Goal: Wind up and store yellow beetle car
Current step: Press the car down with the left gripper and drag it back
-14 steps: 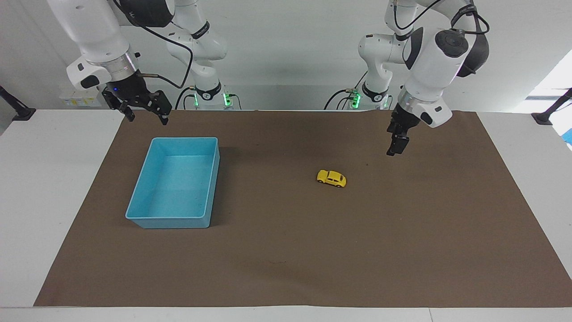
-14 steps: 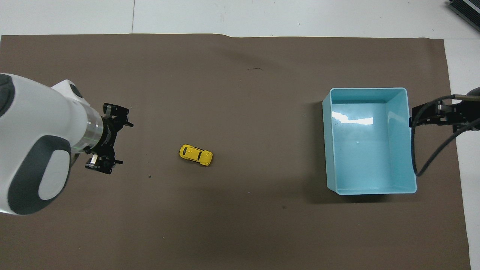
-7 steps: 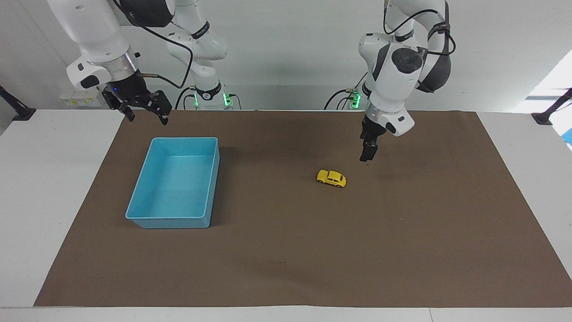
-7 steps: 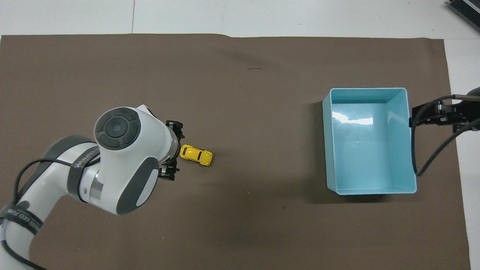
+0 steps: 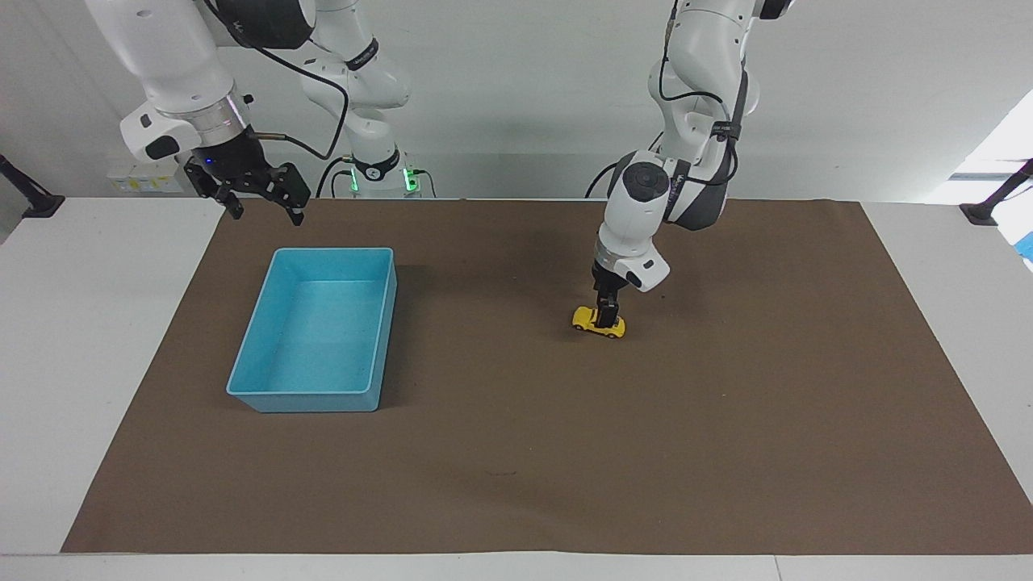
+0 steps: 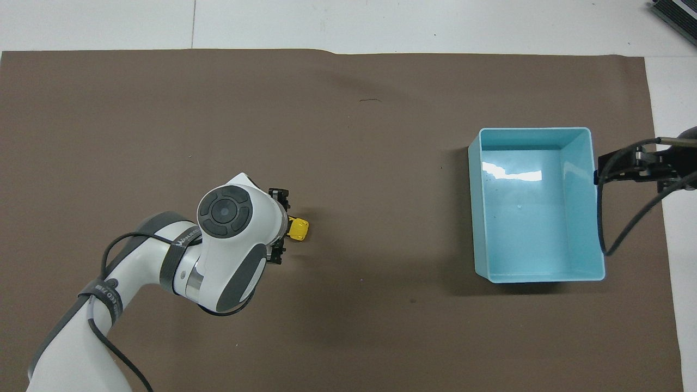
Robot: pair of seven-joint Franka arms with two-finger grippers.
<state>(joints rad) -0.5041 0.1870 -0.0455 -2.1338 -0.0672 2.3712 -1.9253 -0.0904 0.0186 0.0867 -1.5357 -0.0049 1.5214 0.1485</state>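
One white table (image 5: 105, 339) carries one brown mat (image 5: 565, 452) that covers most of its top. Two white arms stand at the robots' end. The left arm (image 5: 646, 210) leans down over the middle of the mat; a band around its forearm bears pale lettering in the overhead view, too small to read. The right arm (image 5: 169, 73) waits, raised above the mat's edge at its own end of the table.

One light blue bin (image 5: 242, 379) sits on the mat toward the right arm's end, open side up, nothing in it.

The right gripper (image 5: 260, 206) hangs in the air over the strip of mat between the bin and the robots, its fingers spread wide and holding nothing.

The left gripper (image 5: 608, 316) is down on the car, fingers wide apart to either side of the body; whether they press its sides cannot be told.

One yellow beetle car (image 5: 599, 322) stands on its wheels on the mat, well apart from the bin, toward the left arm's end. From overhead only its end nearest the bin (image 6: 298, 229) shows past the arm.

Half a second ago the left gripper hung beside the car, clear of it; now it has dropped over it. The car, bin and right gripper have not moved
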